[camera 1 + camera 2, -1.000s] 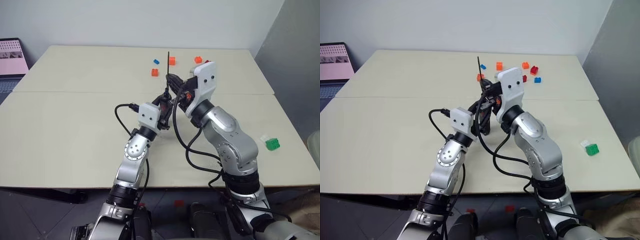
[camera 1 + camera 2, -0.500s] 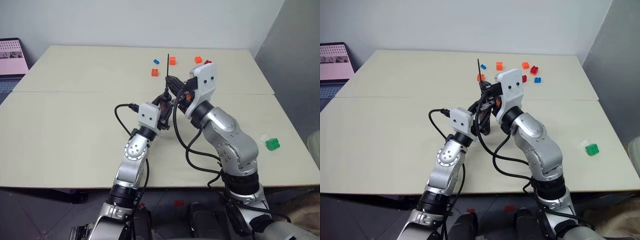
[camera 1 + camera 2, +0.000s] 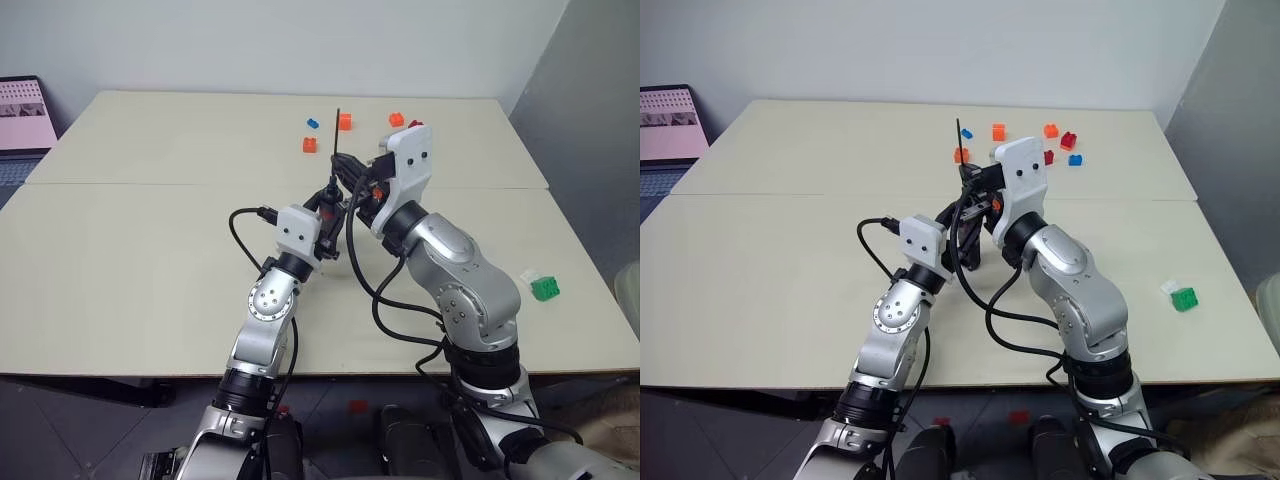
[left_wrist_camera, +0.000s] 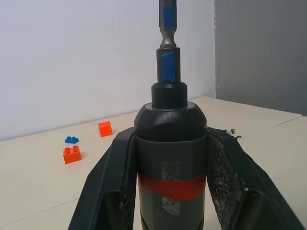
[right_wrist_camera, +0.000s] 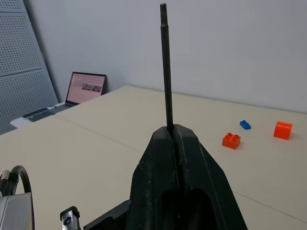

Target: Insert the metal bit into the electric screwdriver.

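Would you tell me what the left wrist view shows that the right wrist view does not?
Left wrist: the screwdriver gripped in the left hand, a blue-marked shaft standing in its nose. Right wrist: the thin bit rising from the shut right hand, and a laptop. Shared: the table with orange bricks and a blue brick.
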`<state>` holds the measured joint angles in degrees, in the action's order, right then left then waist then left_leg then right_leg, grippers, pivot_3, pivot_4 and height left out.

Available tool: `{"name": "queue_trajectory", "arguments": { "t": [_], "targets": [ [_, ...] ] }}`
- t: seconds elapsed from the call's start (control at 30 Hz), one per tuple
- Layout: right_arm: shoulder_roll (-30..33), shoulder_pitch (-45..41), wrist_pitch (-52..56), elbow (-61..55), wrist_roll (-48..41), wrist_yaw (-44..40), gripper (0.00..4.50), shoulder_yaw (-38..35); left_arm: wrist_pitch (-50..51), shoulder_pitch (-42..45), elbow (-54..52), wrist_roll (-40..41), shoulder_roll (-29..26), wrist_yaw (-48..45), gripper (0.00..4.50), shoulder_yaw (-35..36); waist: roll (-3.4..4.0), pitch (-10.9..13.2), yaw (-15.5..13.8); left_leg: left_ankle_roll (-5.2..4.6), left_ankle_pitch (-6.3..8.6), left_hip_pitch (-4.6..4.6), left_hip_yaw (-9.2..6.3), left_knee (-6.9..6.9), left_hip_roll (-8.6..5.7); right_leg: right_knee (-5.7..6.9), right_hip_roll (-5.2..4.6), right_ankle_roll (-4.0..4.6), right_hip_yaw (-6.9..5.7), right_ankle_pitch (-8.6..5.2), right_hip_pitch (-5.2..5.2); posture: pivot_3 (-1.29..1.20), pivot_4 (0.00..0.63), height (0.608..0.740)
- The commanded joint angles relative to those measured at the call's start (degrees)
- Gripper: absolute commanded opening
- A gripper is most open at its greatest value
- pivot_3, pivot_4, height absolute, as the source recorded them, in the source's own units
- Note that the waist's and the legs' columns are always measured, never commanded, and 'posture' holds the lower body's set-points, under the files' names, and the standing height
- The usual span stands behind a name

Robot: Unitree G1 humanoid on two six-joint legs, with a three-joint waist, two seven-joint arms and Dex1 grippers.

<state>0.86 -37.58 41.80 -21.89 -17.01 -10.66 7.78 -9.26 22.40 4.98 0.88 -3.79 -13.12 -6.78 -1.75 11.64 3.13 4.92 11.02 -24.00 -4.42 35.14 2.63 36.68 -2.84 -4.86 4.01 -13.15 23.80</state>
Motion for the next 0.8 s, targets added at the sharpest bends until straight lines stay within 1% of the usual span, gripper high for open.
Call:
{"name": "queue_trajectory", "arguments": {
  "t": [0.03, 0.13, 0.23, 0.3, 0.33, 0.43, 0.47, 0.53, 0.57, 0.6, 0.63, 0.67, 0.7, 0.73, 0.77, 0.8],
  "targets": [
    [-0.1, -1.2, 1.0, -1.2, -1.2, -0.9, 0.0, 0.0, -0.9, 0.0, -1.3, -0.6, 0.0, 0.0, 1.64, -0.2, 0.0, 0.0, 0.0, 0.0, 0.0, 0.0, 0.0, 0.0, 0.0, 0.0, 0.0, 0.0, 0.0, 0.0, 0.0, 0.0, 0.15, 0.74],
    [-0.3, -1.4, 1.3, -1.3, -1.6, -1.0, 0.0, -0.5, -1.0, 0.1, -1.2, -0.6, 0.0, 0.0, 1.64, -0.2, 0.0, 0.0, 0.0, 0.0, 0.0, 0.0, 0.0, 0.0, 0.0, 0.0, 0.0, 0.0, 0.0, 0.0, 0.0, 0.0, 0.15, 0.74],
    [-0.5, -1.4, 1.5, -1.5, -1.7, -0.9, 0.57, -1.1, -1.0, 0.1, -1.2, -0.6, 0.0, 0.0, 1.64, -0.2, 0.0, 0.0, 0.0, 0.0, 0.0, 0.0, 0.0, -0.01, 0.0, -0.01, 0.0, 0.0, 0.0, 0.0, 0.01, 0.0, 0.15, 0.74],
    [-0.6, -1.5, 1.6, -1.5, -1.9, -1.0, 1.01, -1.4, -1.0, 0.1, -1.2, -0.6, 0.0, 0.0, 1.64, -0.2, 0.0, 0.0, 0.0, 0.0, 0.0, -0.03, 0.0, -0.03, 0.0, 0.0, 0.0, 0.0, 0.0, 0.0, 0.04, 0.0, 0.15, 0.74],
    [-0.6, -1.5, 1.5, -1.5, -1.9, -1.0, 1.33, -1.5, -1.0, 0.2, -1.2, -0.6, 0.0, 0.0, 1.64, -0.2, 0.0, 0.0, 0.0, 0.0, 0.0, -0.03, 0.0, -0.04, 0.0, -0.01, 0.0, 0.01, 0.0, -0.01, 0.04, 0.0, 0.15, 0.74],
    [-0.7, -1.9, 1.1, -1.3, -2.0, -0.7, 1.97, -1.9, -0.9, 0.2, -1.2, -0.5, -0.1, -0.1, 1.64, -0.1, 0.0, 0.0, 0.0, 0.0, 0.0, -0.03, 0.0, -0.08, 0.0, -0.04, 0.0, 0.02, 0.0, -0.01, 0.05, 0.0, 0.15, 0.74],
    [-0.7, -2.0, 1.0, -1.2, -2.1, -0.7, 2.05, -2.0, -0.8, 0.2, -1.2, -0.5, -0.1, -0.1, 1.64, -0.1, 0.0, 0.0, 0.0, 0.0, 0.0, -0.03, 0.0, -0.1, 0.0, -0.04, 0.0, 0.02, 0.0, -0.02, 0.05, 0.0, 0.15, 0.74],
    [-0.6, -2.0, 0.8, -1.2, -2.1, -0.7, 2.62, -2.3, -0.8, 0.2, -1.3, -0.4, -0.1, -0.1, 1.64, -0.1, 0.0, 0.0, 0.0, 0.0, 0.0, -0.03, 0.0, -0.1, 0.0, -0.04, 0.0, 0.03, 0.0, -0.02, 0.06, 0.0, 0.15, 0.74],
    [-0.6, -2.1, 0.8, -1.2, -2.2, -0.7, 2.72, -2.4, -0.7, 0.2, -1.3, -0.4, -0.2, -0.1, 1.64, -0.1, 0.0, 0.0, 0.0, 0.0, 0.0, -0.03, 0.0, -0.1, 0.0, -0.04, 0.0, 0.03, 0.0, -0.02, 0.06, 0.0, 0.15, 0.74],
    [-0.5, -2.1, 0.6, -1.2, -2.4, -0.9, 3.09, -2.8, -0.7, 0.3, -1.3, -0.4, -0.1, -0.2, 1.64, 0.0, 0.0, 0.0, 0.0, 0.0, 0.0, -0.03, 0.0, -0.1, 0.0, -0.04, 0.0, 0.03, 0.0, -0.02, 0.06, 0.0, 0.15, 0.74],
    [-0.5, -2.2, 0.6, -1.2, -2.6, -1.0, 3.18, -3.0, -0.6, 0.3, -1.4, -0.3, -0.1, -0.2, 1.64, 0.0, 0.0, 0.0, 0.0, 0.0, 0.0, -0.03, 0.0, -0.1, 0.0, -0.04, 0.0, 0.03, 0.0, -0.02, 0.06, 0.0, 0.15, 0.74],
    [-0.3, -2.3, 0.6, -1.4, -3.3, -1.2, 3.53, -3.9, -0.6, 0.3, -1.4, -0.2, -0.1, -0.3, 1.64, 0.0, 0.0, 0.0, 0.0, 0.0, 0.0, -0.03, 0.0, -0.1, 0.0, -0.04, 0.0, 0.03, 0.0, -0.02, 0.06, 0.0, 0.15, 0.74],
    [-0.1, -2.4, 0.6, -1.5, -3.8, -1.4, 3.76, -4.5, -0.5, 0.4, -1.5, -0.2, -0.2, -0.3, 1.64, 0.0, 0.0, 0.0, 0.0, 0.0, 0.0, -0.03, 0.0, -0.1, 0.0, -0.04, 0.0, 0.03, 0.0, -0.02, 0.06, 0.0, 0.15, 0.74],
    [0.9, -2.4, 0.8, -1.7, -4.5, -1.9, 3.87, -5.8, -0.4, 0.5, -1.7, -0.1, -0.2, -0.4, 1.64, 0.0, 0.0, 0.0, 0.0, 0.0, 0.0, -0.03, 0.0, -0.1, 0.0, -0.04, 0.0, 0.03, 0.0, -0.02, 0.06, 0.0, 0.15, 0.74],
    [1.9, -2.4, 1.3, -2.0, -5.4, -2.6, 4.22, -7.2, -0.3, 0.6, -1.8, 0.0, -0.3, -0.6, 1.64, 0.0, 0.0, 0.0, 0.0, 0.0, 0.0, -0.03, 0.0, -0.1, 0.0, -0.04, 0.0, 0.03, -0.01, -0.02, 0.06, 0.0, 0.15, 0.74],
    [2.6, -2.5, 1.6, -2.1, -5.9, -3.0, 4.38, -7.9, -0.3, 0.7, -1.9, 0.0, -0.4, -0.8, 1.64, 0.0, 0.0, 0.0, 0.0, 0.0, 0.0, -0.03, 0.0, -0.1, 0.0, -0.04, 0.0, 0.03, -0.01, -0.02, 0.06, 0.0, 0.15, 0.74]
  ]
}}
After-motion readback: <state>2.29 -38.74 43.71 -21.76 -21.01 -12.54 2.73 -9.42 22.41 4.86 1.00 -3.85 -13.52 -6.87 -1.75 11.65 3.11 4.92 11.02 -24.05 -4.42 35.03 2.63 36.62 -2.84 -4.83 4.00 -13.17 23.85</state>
